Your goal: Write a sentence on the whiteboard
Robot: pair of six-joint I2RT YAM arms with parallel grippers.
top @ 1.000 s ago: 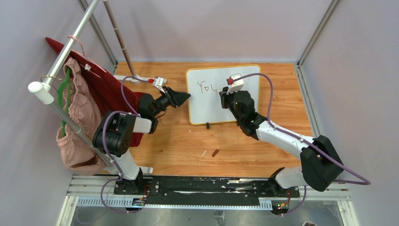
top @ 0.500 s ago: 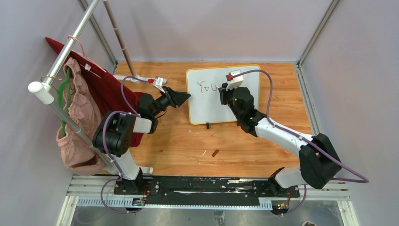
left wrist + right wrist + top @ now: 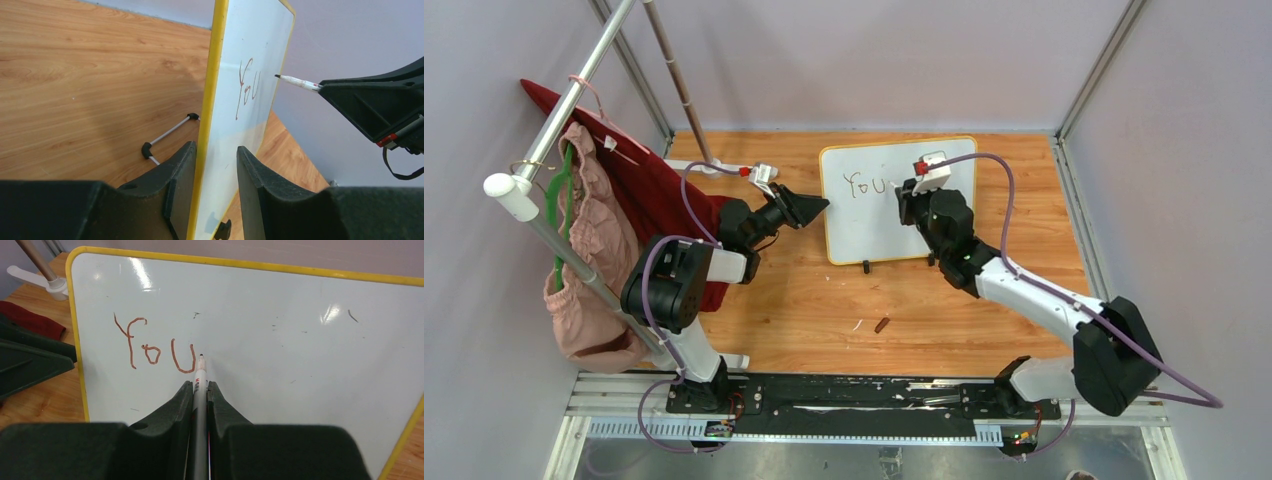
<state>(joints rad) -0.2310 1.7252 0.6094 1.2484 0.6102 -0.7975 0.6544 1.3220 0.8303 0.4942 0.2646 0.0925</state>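
Note:
The whiteboard (image 3: 874,228) stands tilted at the back middle of the table. It bears the sentence's first word "You" (image 3: 867,185) in reddish-brown, also seen in the right wrist view (image 3: 155,347). My right gripper (image 3: 908,203) is shut on a white marker (image 3: 201,371). The marker's tip sits at the board just right of the "u". My left gripper (image 3: 822,206) straddles the board's left yellow rim (image 3: 212,75), one finger on each side, shut on it. The left wrist view shows the marker (image 3: 299,82) pointing at the board face (image 3: 250,125).
A clothes rack with red and pink cloth (image 3: 589,230) stands at the left. A small brown cap (image 3: 882,324) and a white scrap (image 3: 857,324) lie on the wood in front of the board. A black clip foot (image 3: 865,266) juts from the board's lower edge. Grey walls enclose the table.
My right gripper has moved slightly up along the board with the marker, finishing the "u" of "You". The left arm and the board have not moved.

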